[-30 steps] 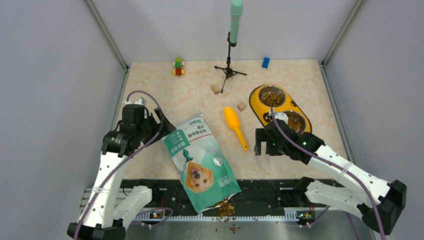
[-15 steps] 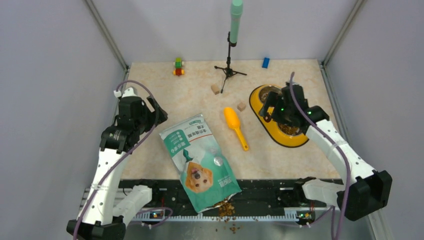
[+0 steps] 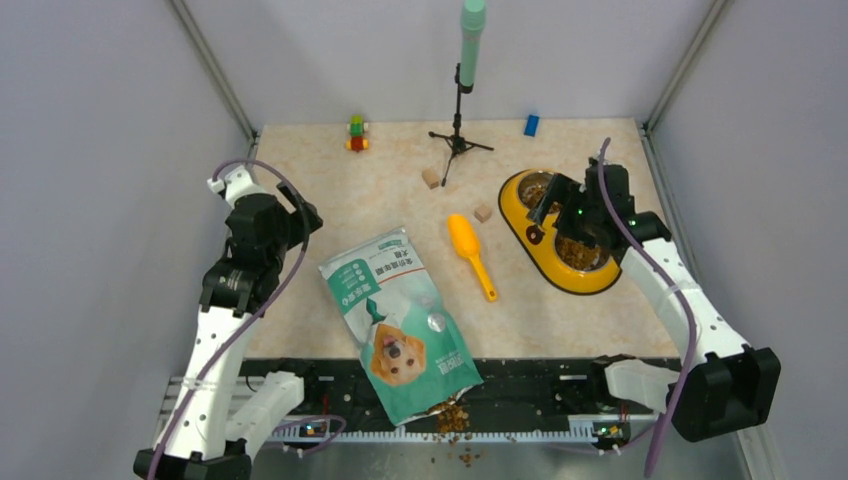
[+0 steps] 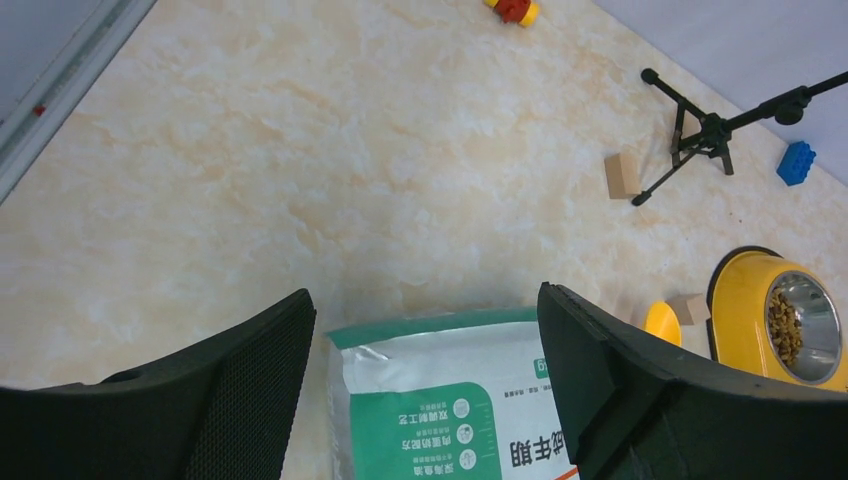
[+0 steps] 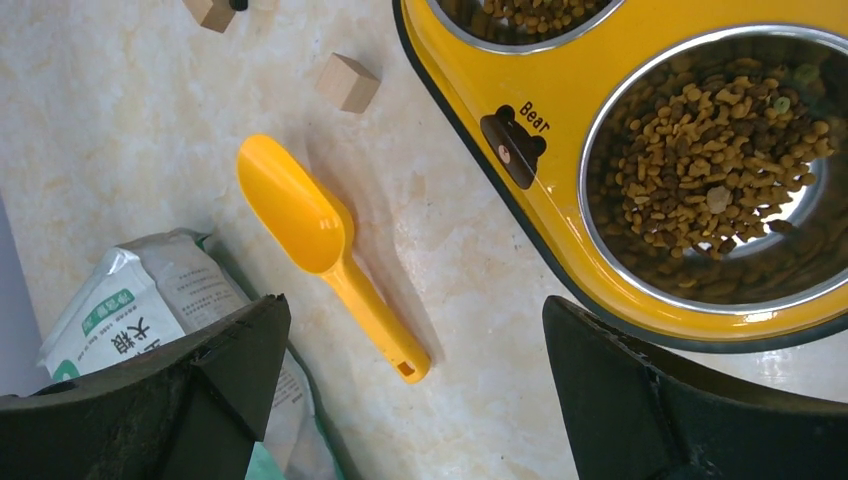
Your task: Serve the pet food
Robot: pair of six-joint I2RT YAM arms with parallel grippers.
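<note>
over the feeder (image 5: 455,70), the right gripper (image 5: 415,310) now hangs wide open and empty, having swung up from beside the scoop (image 5: 320,235). the left gripper (image 4: 420,330), open and empty too, has pulled back off the pouch (image 3: 400,320), which lies flat. kibble (image 5: 700,190) sits in both bowls; some is spilled (image 3: 452,415) at the pouch's mouth. serving looks done, with both arms retreating.

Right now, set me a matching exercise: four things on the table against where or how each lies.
1 pouch
2 scoop
3 feeder
4 blue brick

a at the far edge
b holds kibble
c empty, between pouch and feeder
d lying flat, pellets spilled at its mouth

Pairs: 1-d, 2-c, 3-b, 4-a
</note>
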